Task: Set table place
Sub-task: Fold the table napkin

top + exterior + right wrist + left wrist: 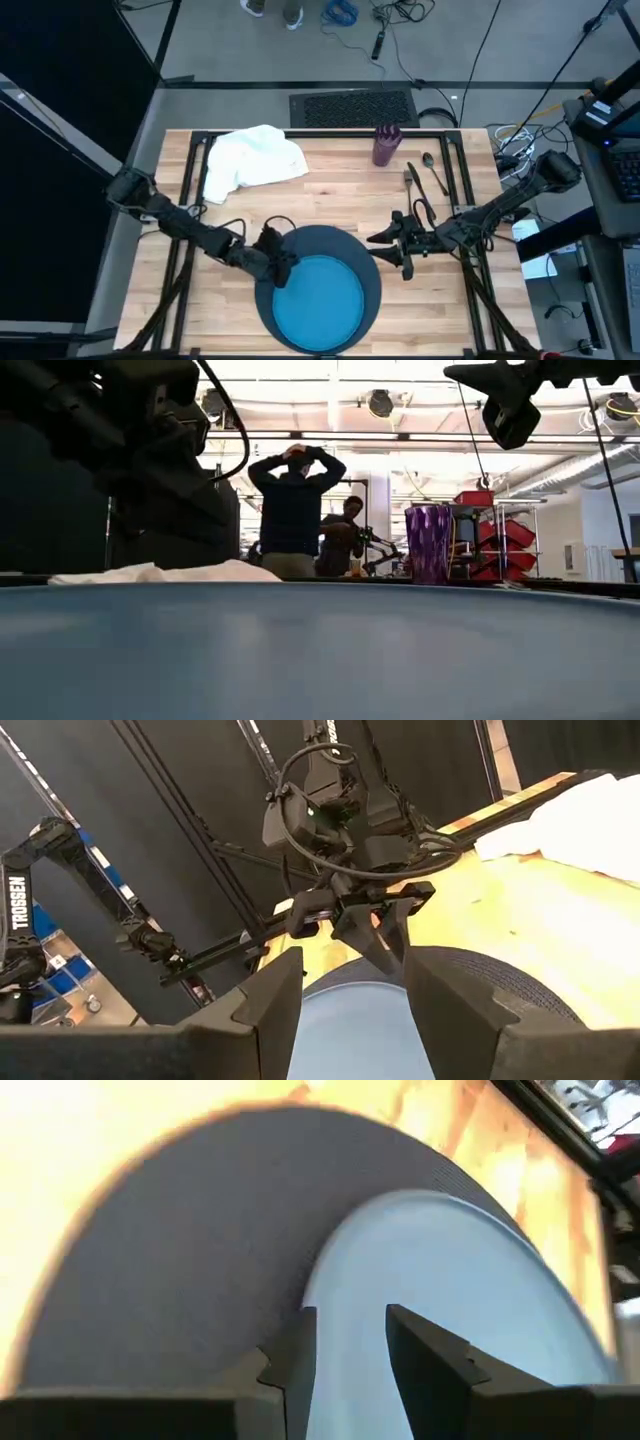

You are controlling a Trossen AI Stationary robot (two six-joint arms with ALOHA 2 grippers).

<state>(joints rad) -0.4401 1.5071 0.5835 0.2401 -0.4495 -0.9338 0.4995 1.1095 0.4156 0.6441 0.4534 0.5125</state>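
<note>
A dark grey charger [345,248] lies at the table's near middle with the blue plate [322,305] lying flat on it. My left gripper [283,270] is at the plate's left rim, open. My right gripper [378,248] hovers open just beyond the charger's far right edge, holding nothing. The white napkin [255,160] lies crumpled at the far left. The purple cup [387,143] stands upright at the far middle. The fork, knife and spoon [425,178] lie on the wood to the right of the cup. My left gripper has the blue plate's left rim [335,1295] between its two fingers, one finger [298,1355] on the outer side over the charger, the other [425,1360] on the plate's inner surface. The fingers slant down from the table's left. The plate lies flat on the charger.
Black frame bars [190,190] run across the table top on both sides. A dark keyboard [352,105] lies just beyond the far edge. Bare wood shows between the napkin and the cup. People stand in the room behind the table [295,510].
</note>
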